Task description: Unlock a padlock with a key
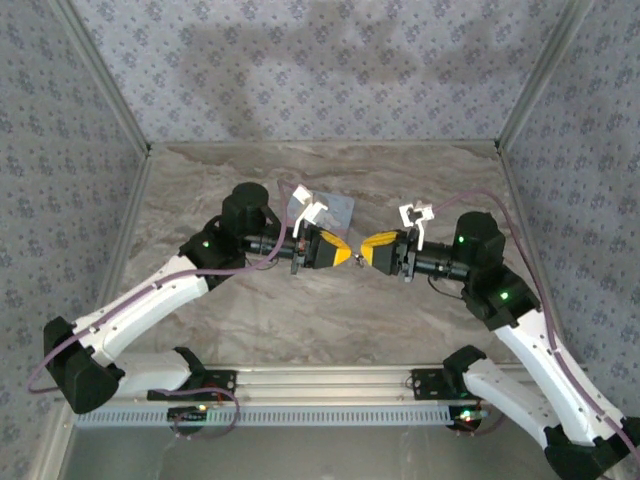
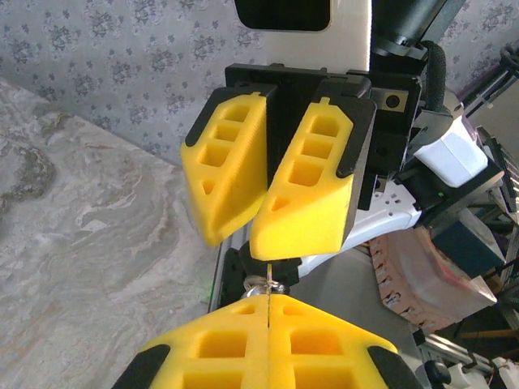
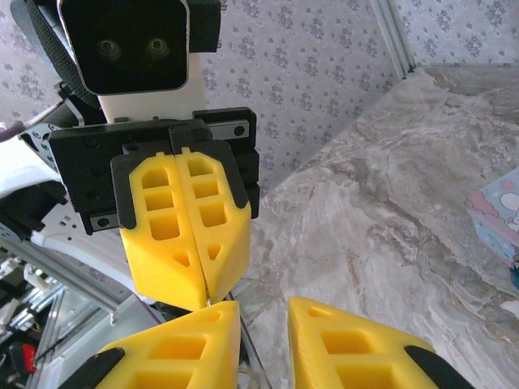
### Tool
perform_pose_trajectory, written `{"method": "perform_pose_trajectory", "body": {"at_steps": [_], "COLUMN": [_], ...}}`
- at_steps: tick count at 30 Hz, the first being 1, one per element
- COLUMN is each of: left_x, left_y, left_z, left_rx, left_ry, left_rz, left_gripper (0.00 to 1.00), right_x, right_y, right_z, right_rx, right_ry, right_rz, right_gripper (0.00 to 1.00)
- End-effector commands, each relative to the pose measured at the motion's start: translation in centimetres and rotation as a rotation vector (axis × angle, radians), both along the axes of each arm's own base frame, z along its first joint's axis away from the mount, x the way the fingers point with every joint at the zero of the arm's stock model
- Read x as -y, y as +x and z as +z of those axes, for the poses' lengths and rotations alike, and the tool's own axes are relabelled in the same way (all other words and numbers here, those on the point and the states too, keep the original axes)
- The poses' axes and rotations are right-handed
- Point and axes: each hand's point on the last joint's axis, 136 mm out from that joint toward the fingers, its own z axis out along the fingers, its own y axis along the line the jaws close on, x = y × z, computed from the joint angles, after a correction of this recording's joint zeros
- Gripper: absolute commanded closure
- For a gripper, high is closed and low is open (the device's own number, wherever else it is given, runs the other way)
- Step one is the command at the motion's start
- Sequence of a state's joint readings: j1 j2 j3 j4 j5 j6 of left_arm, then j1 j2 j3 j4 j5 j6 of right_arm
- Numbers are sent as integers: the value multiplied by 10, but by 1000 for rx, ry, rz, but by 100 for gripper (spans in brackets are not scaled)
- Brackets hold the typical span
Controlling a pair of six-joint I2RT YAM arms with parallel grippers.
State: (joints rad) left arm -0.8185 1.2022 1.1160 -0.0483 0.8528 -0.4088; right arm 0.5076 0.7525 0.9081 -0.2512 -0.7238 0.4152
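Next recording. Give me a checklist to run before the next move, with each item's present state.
1. Left pincer shut on a small metal piece: ok.
2. What that piece is: cannot tell.
3. Right pincer open, yellow fingers apart: ok.
4. Both pincers tip to tip above the grey marbled tabletop: ok.
5. Light-blue rectangular tin lying apart from both pincers: ok.
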Motion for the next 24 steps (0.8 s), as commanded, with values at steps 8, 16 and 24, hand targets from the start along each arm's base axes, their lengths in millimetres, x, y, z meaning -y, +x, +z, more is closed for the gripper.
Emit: {"method": "perform_pose_trajectory", "body": {"at_steps": [8,16,24], "left_x": [-2,-3,-6], "left_y": [-3,0,2], "left_z": [13,14,16], "left_rx": [39,45,46], "left_ry": [-46,-52,-60], "left_rz": [1,22,36], "left_gripper": [100,100,100], "right_x": [-8,-15,-14], "right_y": [-11,-13,-13], "right_z": [10,2,-4], "right_rx": [9,0,-13], "right_ry": [65,49,36], "right_rz": [67,86,75], "right_gripper": [67,68,75]}}
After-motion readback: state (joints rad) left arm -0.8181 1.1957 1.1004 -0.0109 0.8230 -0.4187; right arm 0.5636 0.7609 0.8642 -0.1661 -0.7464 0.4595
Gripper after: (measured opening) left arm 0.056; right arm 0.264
